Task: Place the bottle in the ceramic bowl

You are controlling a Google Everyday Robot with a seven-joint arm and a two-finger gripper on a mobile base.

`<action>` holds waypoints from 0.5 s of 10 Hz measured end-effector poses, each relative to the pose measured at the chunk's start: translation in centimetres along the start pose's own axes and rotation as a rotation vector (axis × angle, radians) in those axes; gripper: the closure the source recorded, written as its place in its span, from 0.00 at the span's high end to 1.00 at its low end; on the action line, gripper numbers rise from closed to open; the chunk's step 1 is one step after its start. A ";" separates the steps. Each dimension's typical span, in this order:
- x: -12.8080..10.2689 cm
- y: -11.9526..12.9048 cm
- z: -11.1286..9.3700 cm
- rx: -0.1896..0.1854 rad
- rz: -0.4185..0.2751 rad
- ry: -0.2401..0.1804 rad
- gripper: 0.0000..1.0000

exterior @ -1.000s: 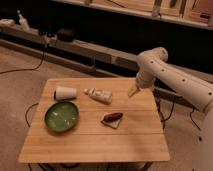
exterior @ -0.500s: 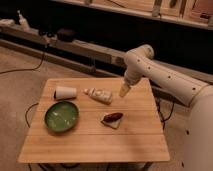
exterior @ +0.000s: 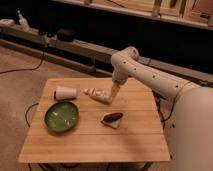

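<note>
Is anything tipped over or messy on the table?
The bottle and the cup both lie on their sides instead of standing up. Nothing looks spilled. The gripper is well higher than the bottle.

Lighting is warm and dim overall. The wooden table (exterior: 95,142) is the brightest zone, lit from above. The background toward 12 o'clock falls to near black. The ceramic bowl (exterior: 61,117) carries pale glare on its glaze. My gripper (exterior: 114,93) hangs higher than the 3 o'clock end of the bottle (exterior: 98,95), where shadows on the wood are short and soft. My arm (exterior: 145,75) reads bright along its upper shell.
</note>
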 end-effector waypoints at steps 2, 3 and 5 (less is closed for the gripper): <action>0.2 0.1 0.0 -0.005 -0.027 0.005 0.80; 0.9 -0.1 0.2 -0.004 -0.066 0.012 0.80; 4.1 -1.5 1.7 0.024 -0.211 0.035 0.80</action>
